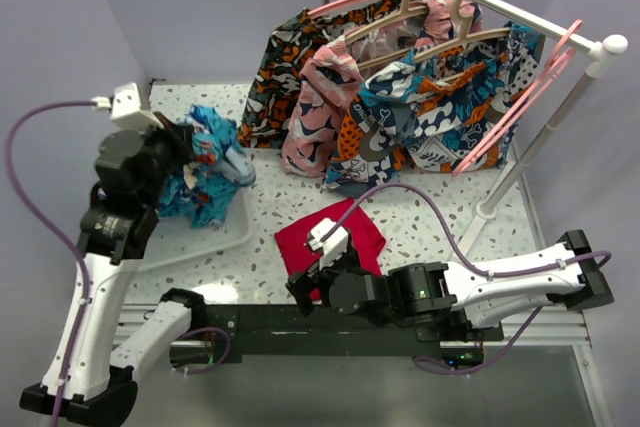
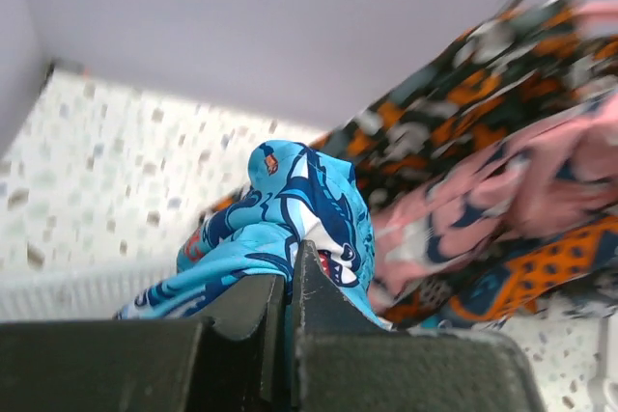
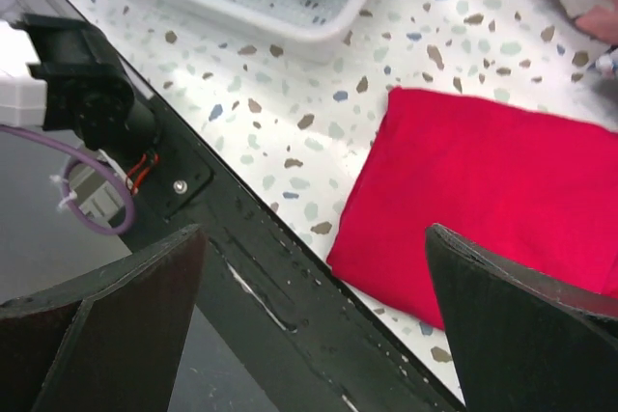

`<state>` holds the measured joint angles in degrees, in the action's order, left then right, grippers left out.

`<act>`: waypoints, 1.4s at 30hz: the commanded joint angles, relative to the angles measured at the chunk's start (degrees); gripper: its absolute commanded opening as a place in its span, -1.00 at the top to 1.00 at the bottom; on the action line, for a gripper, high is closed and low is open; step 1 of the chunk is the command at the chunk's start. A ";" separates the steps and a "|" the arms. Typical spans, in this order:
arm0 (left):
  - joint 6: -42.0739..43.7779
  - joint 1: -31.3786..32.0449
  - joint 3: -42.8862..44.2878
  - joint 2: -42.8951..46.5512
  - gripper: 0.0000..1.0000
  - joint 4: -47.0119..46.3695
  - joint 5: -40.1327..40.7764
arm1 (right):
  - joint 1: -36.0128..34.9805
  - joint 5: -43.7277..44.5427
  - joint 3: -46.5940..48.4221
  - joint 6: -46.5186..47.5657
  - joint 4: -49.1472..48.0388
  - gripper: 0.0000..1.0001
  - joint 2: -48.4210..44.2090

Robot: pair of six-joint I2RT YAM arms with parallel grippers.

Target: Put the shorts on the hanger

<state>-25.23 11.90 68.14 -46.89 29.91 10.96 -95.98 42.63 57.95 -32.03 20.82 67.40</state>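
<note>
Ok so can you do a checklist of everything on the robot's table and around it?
Surface: speckled table, dark rail along its near edge.
Job's things: shorts bunched over the white tray; pink hanger on the rail's right end, looks bare.
Clutter: folded red cloth lying flat near the front edge.
Grippers: left gripper shut on the shorts; right gripper open, above the red cloth's near corner, holding nothing.
Cables: purple cables, one looping from each arm; the right one arches over the table.
Surroundings: clothes rail with patterned garments on pink and beige hangers; plain lilac walls.
</note>
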 commanded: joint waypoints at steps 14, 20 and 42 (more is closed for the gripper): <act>4.06 1.45 39.45 -16.74 1.00 4.90 -39.60 | 0.10 19.93 16.67 22.77 -0.51 -0.97 -7.18; 3.71 12.17 34.09 -15.35 1.00 5.34 -43.91 | 0.18 20.83 13.07 35.96 -8.42 -0.89 -15.62; -1.04 13.50 22.92 -9.09 1.00 -0.64 -53.94 | 1.76 13.44 6.38 43.90 -17.91 -0.40 -11.86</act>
<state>-24.69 25.19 91.20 -56.49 33.54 -40.97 -95.64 53.10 64.34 9.37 10.13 54.81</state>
